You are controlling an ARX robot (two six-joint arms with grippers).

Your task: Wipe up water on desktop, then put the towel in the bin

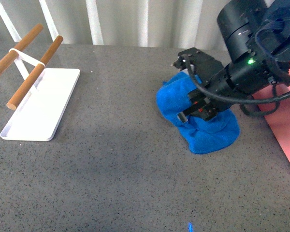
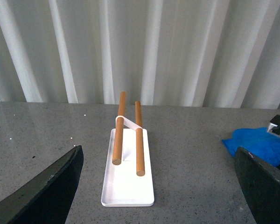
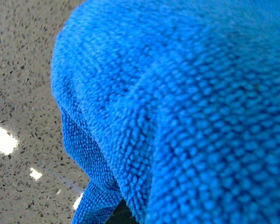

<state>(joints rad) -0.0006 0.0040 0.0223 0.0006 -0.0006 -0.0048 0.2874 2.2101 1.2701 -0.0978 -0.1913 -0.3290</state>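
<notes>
Speckled grey tabletop (image 1: 111, 183) shows no clear puddle, so the right gripper (image 1: 195, 109), clenched on the bunched blue towel (image 1: 210, 134), should press low and sweep broadly; the left gripper (image 2: 157, 151) hangs spread.

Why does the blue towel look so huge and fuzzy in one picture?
Right wrist view: the camera is nearly against the towel, so it fills the frame, softly blurred; white glare spots dot the desktop. Front view: sharper, towel normal-sized.

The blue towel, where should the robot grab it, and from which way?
Probably the raised, bunched hump, coming down from above. The towel lies heaped on the desktop, so its folds stand up for pinching, while its edges lie flat against the surface.
</notes>
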